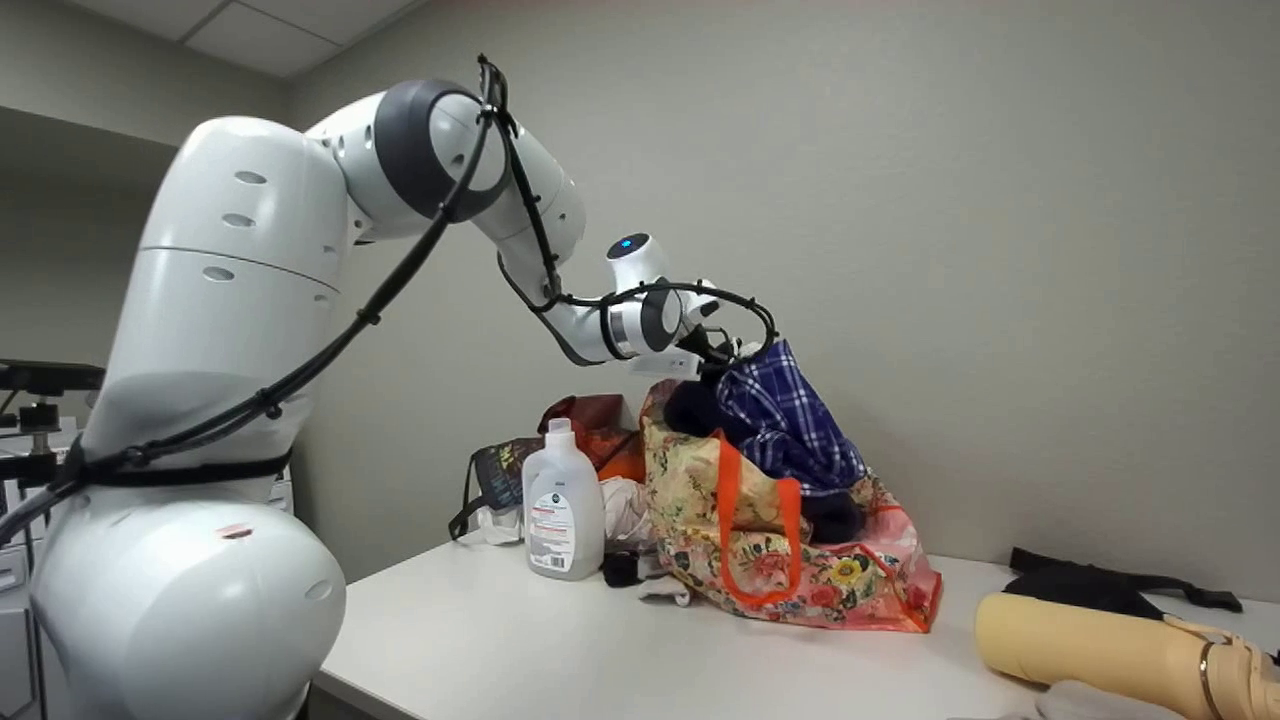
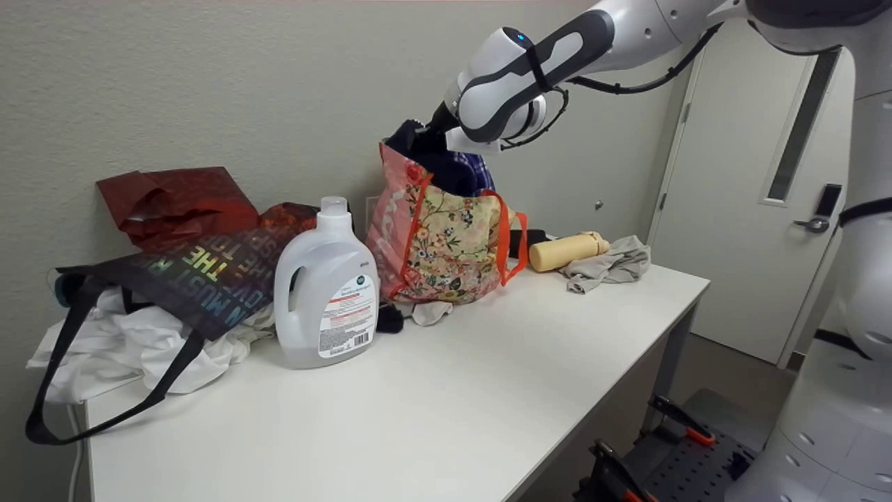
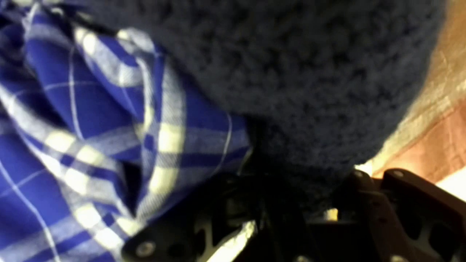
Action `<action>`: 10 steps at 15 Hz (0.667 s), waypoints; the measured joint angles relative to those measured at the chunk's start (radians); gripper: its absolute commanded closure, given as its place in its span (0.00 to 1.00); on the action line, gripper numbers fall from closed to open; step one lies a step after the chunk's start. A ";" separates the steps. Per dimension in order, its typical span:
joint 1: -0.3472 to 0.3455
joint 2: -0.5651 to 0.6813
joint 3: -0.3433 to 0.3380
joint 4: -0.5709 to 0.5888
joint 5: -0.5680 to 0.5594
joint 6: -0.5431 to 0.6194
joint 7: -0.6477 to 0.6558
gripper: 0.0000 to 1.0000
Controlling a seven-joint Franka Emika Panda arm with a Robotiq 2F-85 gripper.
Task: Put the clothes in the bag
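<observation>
A plain grey wall (image 1: 980, 250) backs the scene, and a white table (image 2: 432, 411) runs along it, with a pale door (image 2: 735, 230) at the far right in an exterior view. On the table the floral bag (image 2: 453, 244) stands mouth up, its orange handles (image 1: 728, 520) drooping down the near face. Your clothes (image 1: 795, 415) — dark navy, with a blue and white check — are partly in it: the lower part sits in the mouth, the upper part rises above the rim to your claw (image 2: 422, 138). In an exterior view their long axis slants steeply, top end up and left at the claw, lower end down and right, where a dark fold shows in the mouth. Your claw is closed on the clothes, fabric bunched at its fingers; how deep they reach inside is hidden. Left of the bag a white plastic bottle (image 2: 331, 293) stands upright; farther left a black tote (image 2: 216, 272) slumps over white cloth (image 2: 146, 341) — you cannot tell what the tote holds. To the bag's right a pale yellow flask (image 2: 561, 252) lies on its side, between a black cloth (image 1: 1085, 588) and a grey cloth (image 2: 620, 261).
</observation>
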 measured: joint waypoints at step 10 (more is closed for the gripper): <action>-0.165 0.006 0.448 -0.087 0.670 -0.084 -0.388 0.53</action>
